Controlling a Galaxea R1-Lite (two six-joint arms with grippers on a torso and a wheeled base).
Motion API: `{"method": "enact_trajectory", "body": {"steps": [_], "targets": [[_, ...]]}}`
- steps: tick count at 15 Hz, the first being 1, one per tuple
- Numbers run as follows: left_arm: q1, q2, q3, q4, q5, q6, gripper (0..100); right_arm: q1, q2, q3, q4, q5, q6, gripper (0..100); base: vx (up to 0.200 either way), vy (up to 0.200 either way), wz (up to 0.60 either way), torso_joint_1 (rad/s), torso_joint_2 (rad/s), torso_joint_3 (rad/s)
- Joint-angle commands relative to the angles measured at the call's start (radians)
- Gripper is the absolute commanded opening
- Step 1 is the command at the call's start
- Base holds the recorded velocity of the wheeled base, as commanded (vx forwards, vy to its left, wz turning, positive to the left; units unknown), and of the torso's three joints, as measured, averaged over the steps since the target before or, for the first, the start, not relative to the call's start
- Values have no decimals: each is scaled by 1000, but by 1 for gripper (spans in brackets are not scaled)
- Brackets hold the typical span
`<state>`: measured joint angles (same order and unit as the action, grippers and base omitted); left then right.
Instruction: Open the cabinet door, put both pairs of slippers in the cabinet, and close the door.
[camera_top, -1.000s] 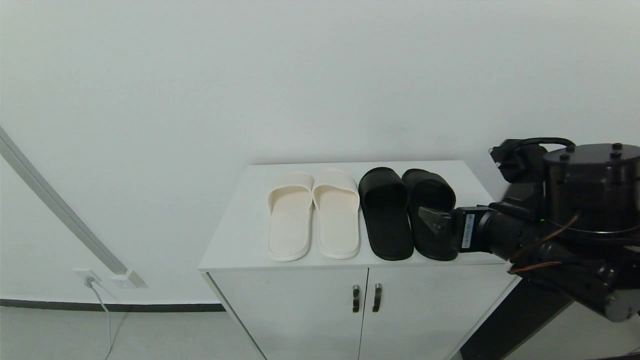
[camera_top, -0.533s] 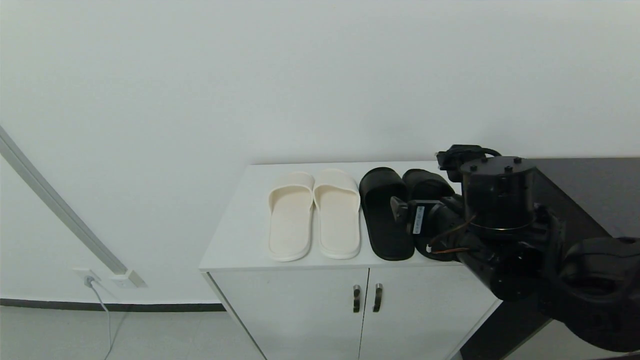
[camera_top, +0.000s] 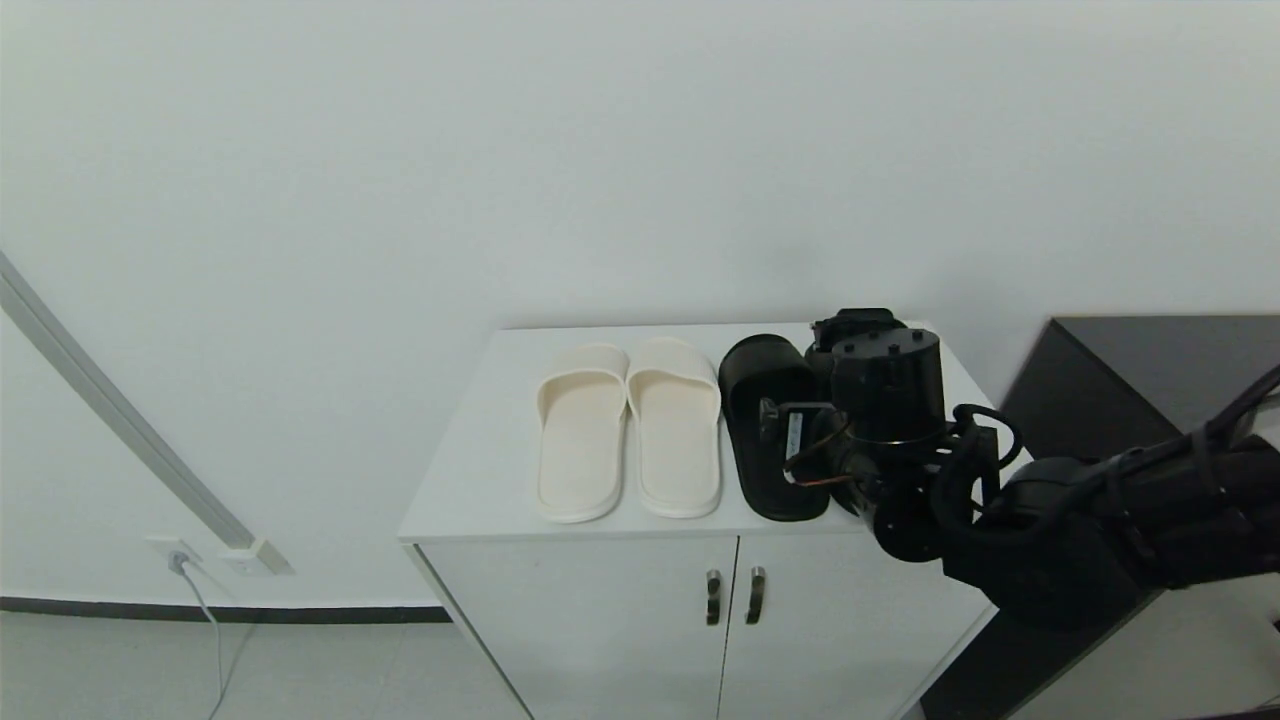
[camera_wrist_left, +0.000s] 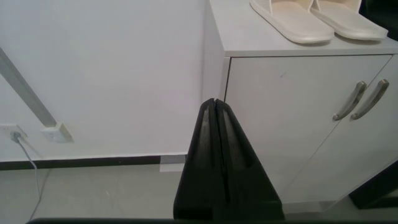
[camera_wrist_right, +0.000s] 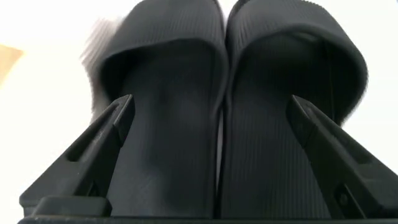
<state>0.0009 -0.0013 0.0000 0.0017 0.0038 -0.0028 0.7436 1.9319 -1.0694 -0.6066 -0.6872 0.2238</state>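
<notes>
A white cabinet (camera_top: 480, 480) has both doors shut, with two metal handles (camera_top: 733, 595) at the middle seam. On its top lies a pair of white slippers (camera_top: 627, 430) and, to their right, a pair of black slippers (camera_top: 765, 430). My right arm (camera_top: 885, 385) hangs over the black pair and hides most of the right one. In the right wrist view my right gripper (camera_wrist_right: 211, 102) is open, its fingers spread on either side of the two black slippers (camera_wrist_right: 168, 124) close below. My left gripper (camera_wrist_left: 215, 102) is shut and empty, low by the cabinet's left front corner (camera_wrist_left: 227, 59).
A dark table (camera_top: 1150, 350) stands right of the cabinet. A wall socket with a cable (camera_top: 180, 562) and a slanted conduit (camera_top: 110, 410) sit on the wall at lower left. Grey floor runs along the cabinet's left side.
My right arm has swung a little left, further over the black slippers, uncovering the dark table. The slippers and doors have not moved.
</notes>
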Motion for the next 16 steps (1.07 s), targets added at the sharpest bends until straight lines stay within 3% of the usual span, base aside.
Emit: {"method": "enact_trajectory", "body": {"steps": [1, 12, 13, 16], "targets": [[1, 1, 0, 0, 1, 0, 0, -26, 58, -52, -1, 2, -6, 100, 0, 0, 0, 0, 0, 0], [1, 1, 0, 0, 1, 0, 0, -87, 167, -201, -2, 3, -50, 100, 0, 0, 0, 0, 0, 0], [1, 1, 0, 0, 1, 0, 0, -89, 171, -202, -4, 3, -49, 0, 0, 0, 0, 0, 0, 0], [1, 1, 0, 0, 1, 0, 0, -96, 179, -201, -44, 2, -75, 0, 0, 0, 0, 0, 0, 0]]}}
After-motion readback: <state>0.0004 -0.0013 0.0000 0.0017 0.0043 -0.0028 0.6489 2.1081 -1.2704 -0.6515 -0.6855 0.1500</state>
